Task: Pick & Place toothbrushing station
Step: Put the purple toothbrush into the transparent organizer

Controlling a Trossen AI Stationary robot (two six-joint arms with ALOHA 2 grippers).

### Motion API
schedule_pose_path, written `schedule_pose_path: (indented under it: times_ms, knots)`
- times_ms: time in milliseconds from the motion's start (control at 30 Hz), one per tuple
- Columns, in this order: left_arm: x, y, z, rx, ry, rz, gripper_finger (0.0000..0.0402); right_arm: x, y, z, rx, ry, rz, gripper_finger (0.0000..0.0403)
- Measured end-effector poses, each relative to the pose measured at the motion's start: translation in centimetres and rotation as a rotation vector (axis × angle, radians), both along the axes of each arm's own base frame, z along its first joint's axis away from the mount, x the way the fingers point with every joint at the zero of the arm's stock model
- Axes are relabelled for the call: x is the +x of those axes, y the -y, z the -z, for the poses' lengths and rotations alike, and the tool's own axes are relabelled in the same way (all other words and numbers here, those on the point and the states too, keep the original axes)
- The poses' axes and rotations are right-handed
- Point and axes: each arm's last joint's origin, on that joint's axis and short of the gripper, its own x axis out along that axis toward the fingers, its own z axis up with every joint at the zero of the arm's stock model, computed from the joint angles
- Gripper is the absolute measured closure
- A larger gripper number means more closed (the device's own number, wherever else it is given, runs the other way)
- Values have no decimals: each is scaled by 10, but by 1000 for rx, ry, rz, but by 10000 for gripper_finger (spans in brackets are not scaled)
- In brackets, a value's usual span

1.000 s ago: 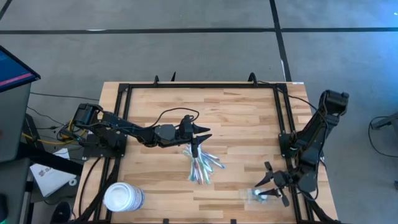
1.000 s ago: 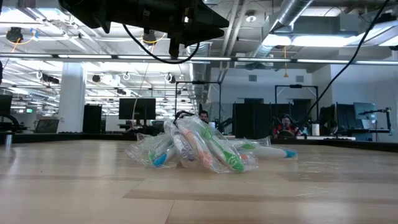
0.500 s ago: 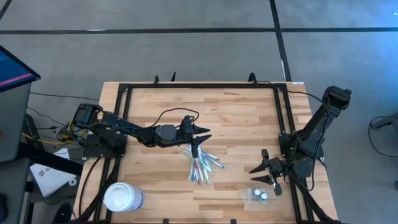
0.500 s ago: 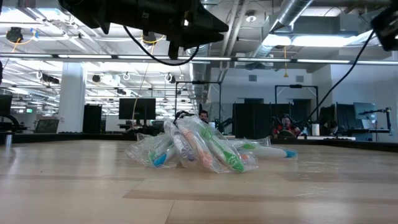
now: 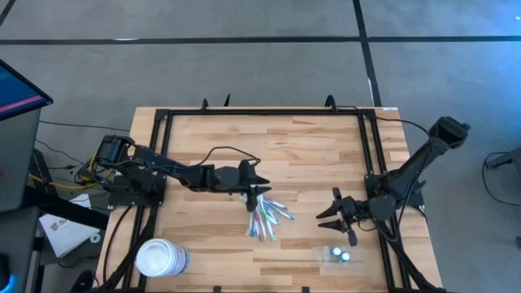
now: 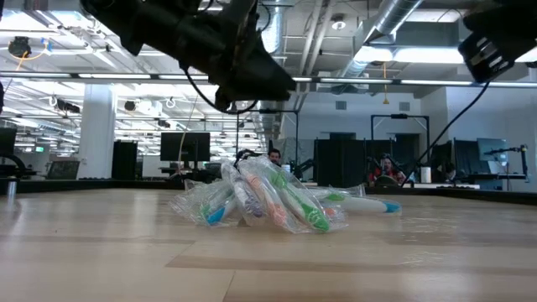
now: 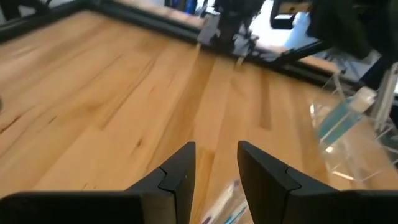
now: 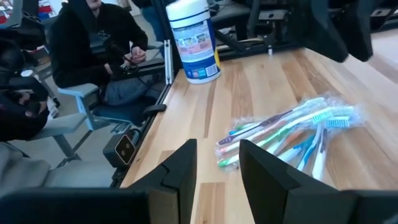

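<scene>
The toothbrushing station (image 5: 335, 255) is a small see-through holder standing on the table near its front right edge; it also shows in the left wrist view (image 7: 348, 124). A pile of wrapped toothbrushes (image 5: 265, 216) lies mid-table, also in the low view (image 6: 268, 201) and the right wrist view (image 8: 292, 134). My left gripper (image 5: 255, 195) hangs just above the pile's far end, open and empty (image 7: 216, 149). My right gripper (image 5: 324, 216) is open and empty (image 8: 217, 149), between the pile and the holder, pointing toward the pile.
A large white round tub (image 5: 161, 258) lies at the near left corner and shows standing in the right wrist view (image 8: 194, 43). A black frame (image 5: 370, 163) runs around the tabletop. A seated person (image 8: 93, 37) is beyond the table's left side.
My right gripper has risen off the see-through holder and gone toward the far edge and the left, toward the toothbrush pile; the holder has stayed in place. My left gripper has drawn back slightly toward the left and tipped lower over the pile.
</scene>
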Motion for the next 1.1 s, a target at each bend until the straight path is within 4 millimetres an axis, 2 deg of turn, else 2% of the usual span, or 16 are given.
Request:
schedule_pose_path:
  times_ms: [333,433,600,767,933,1100]
  knots:
    - [-9,-17,11,-72,-186,62,289,12,13,1,-1,-21,-23,292]
    - [-19,-20,7,-85,-187,72,289,14,16,1,5,-32,-35,292]
    - [-49,-23,4,-108,-167,54,289,19,21,-1,-2,-53,-33,292]
    - [-72,-26,14,-166,-174,-5,289,25,24,-10,-48,-36,-29,292]
    - [-77,-25,26,-218,-169,-31,289,31,29,-18,-55,-21,-12,292]
    - [-72,-25,33,-259,-174,-53,289,35,32,-21,-61,-40,-4,292]
